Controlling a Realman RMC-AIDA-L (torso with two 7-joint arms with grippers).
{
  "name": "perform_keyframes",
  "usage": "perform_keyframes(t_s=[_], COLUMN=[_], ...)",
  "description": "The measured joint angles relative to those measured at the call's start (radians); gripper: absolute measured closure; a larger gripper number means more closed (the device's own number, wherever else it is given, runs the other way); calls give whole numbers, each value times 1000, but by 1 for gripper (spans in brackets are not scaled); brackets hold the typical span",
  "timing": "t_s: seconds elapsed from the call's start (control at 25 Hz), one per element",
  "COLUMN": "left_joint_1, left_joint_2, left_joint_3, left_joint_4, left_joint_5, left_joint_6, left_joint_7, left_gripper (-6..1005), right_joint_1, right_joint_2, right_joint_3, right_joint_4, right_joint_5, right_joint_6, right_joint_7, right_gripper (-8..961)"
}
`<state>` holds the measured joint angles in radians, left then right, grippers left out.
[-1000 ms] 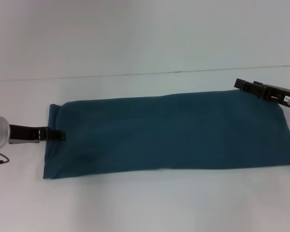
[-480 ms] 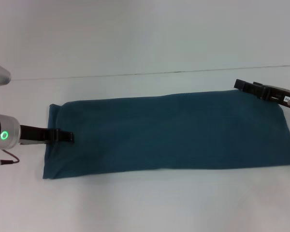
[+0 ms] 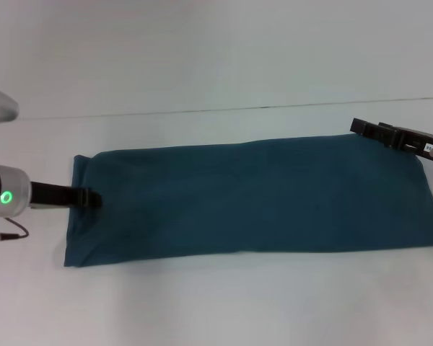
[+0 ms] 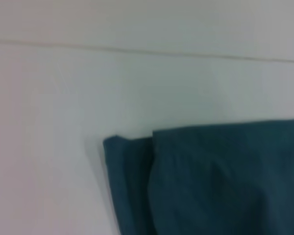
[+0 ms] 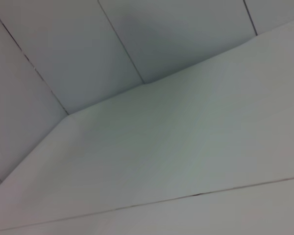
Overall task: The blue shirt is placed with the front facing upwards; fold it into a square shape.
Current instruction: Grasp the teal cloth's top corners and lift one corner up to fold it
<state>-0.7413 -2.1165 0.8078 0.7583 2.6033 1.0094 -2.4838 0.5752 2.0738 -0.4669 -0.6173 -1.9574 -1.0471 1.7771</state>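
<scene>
The blue shirt point(image 3: 252, 198) lies as a long plain teal band across the white bench point(image 3: 216, 303), no lettering or label showing; the head and left wrist views reveal its end as two stacked layers, the lower one poking out. The left tool point(image 3: 86, 198) rests at the shirt's left edge and the right tool point(image 3: 372, 130) at its far right corner; I cannot tell whether either is open or closed

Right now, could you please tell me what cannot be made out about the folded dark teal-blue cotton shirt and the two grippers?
- Dark teal-blue cotton shirt: lettering, neck and sleeves hidden by its own folds, head view; left wrist view shows one corner only.
- Left gripper: at the shirt's left end; finger state and grip unclear, head view.
- Right gripper: at the far right corner; arm cut by the edge, fingers unclear. Right wrist view shows no shirt.
</scene>
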Motion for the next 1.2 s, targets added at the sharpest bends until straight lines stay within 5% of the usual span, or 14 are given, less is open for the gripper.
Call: perform_keyframes(t_s=[0.28, 0.52, 0.96, 1.2], left_joint_1=[36, 31, 18, -1], left_joint_2=[-7, -3, 13, 20], left_joint_3=[1, 2, -1, 2], left_joint_4=[63, 45, 12, -20], left_joint_5=[7, 12, 16, 48], left_joint_6=[1, 2, 9, 9], left_joint_7=[-40, -48, -75, -98], left_gripper=[782, 655, 183, 188], right_joint_1=[-1, 0, 4, 4], right_joint_2=[0, 0, 0, 0], right_joint_3=[1, 1, -1, -1], right_joint_4=[-2, -2, -2, -2], right_joint_5=[0, 0, 0, 0], right_joint_6=[0, 0, -1, -2], right_joint_7=[3, 4, 5, 5], right_gripper=[201, 202, 204, 204])
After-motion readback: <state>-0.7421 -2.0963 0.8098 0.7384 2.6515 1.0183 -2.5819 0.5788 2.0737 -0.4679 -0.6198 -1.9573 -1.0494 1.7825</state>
